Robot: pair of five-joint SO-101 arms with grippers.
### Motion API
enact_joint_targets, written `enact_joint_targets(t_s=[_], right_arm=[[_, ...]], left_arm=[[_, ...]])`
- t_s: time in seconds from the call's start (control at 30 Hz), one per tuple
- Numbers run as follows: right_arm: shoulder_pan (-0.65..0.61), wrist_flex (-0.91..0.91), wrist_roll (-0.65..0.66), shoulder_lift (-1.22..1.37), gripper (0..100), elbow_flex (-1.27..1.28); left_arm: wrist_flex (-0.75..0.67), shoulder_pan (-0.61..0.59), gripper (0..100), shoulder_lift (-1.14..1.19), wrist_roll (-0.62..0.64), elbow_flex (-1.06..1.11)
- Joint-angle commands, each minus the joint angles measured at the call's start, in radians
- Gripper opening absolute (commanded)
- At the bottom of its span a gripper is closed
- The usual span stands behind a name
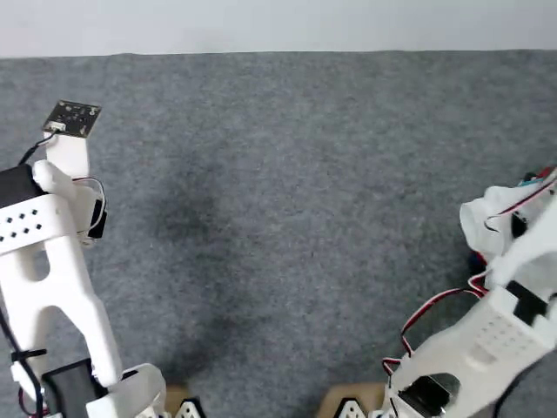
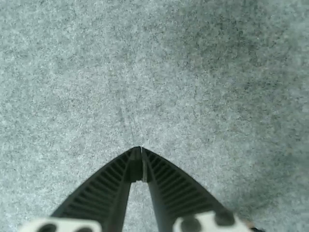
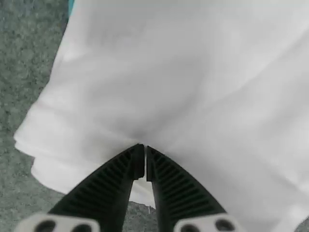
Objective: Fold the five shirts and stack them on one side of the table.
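1. Lying at the right edge of the surface (image 1: pixel 287 174): a white shirt (image 1: pixel 483 218), bunched in soft folds, partly covered by the right arm (image 1: pixel 487 340).
2. Seen close in the right wrist view as smooth white cloth (image 3: pixel 193 72) with layered folded edges towards the grey surface (image 3: pixel 19 58); a sliver of blue-green cloth (image 3: pixel 71 5) tucked just beside it.
3. Right gripper (image 3: pixel 145 147) down on the shirt, closed, tips pressed together on a small pucker of the white cloth, with creases running in to that spot.
4. Bits of blue and red (image 1: pixel 475 259) showing just beside the white cloth at the right edge; too small to tell what.
5. Left gripper (image 2: pixel 141 150) closed tip to tip, holding nothing, over bare grey surface (image 2: pixel 145 72).
6. Left arm (image 1: pixel 43 261) standing at the left side, well apart from the shirt, with a small dark circuit board (image 1: pixel 74 117) at its far end.
7. Red and black wires (image 1: pixel 435 305) looping along the right arm near its base.
8. Beyond the far edge of the surface, a pale wall (image 1: pixel 261 26).
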Motion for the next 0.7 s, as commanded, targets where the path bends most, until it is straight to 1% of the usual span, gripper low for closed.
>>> enact_joint_targets(t_s=[0.0,0.17,0.27,0.37,0.5,0.57,0.67], right_arm=[[-0.030,0.051,-0.009,-0.079,0.9,-0.074],[-0.094,0.076,-0.009,-0.220,0.9,-0.110],[-0.130,0.071,-0.009,-0.243,0.9,-0.109],[-0.136,0.045,-0.011,-0.205,0.9,-0.083],[-0.130,-0.025,-0.011,-0.077,0.9,-0.012],[-0.133,-0.035,-0.011,-0.025,0.9,-0.006],[-0.151,-0.024,-0.009,-0.015,0.9,-0.006]], left_arm=[[0.008,0.008,0,-0.038,-0.002,-0.005],[0.008,0.008,0,-0.038,-0.002,-0.005],[0.008,0.008,0,-0.038,-0.002,-0.005],[0.020,0.008,0,-0.038,-0.002,-0.007],[0.029,0.008,0,-0.038,-0.002,-0.005],[0.029,0.008,0,-0.038,-0.002,-0.005],[0.029,0.008,0,-0.038,-0.002,-0.005]])
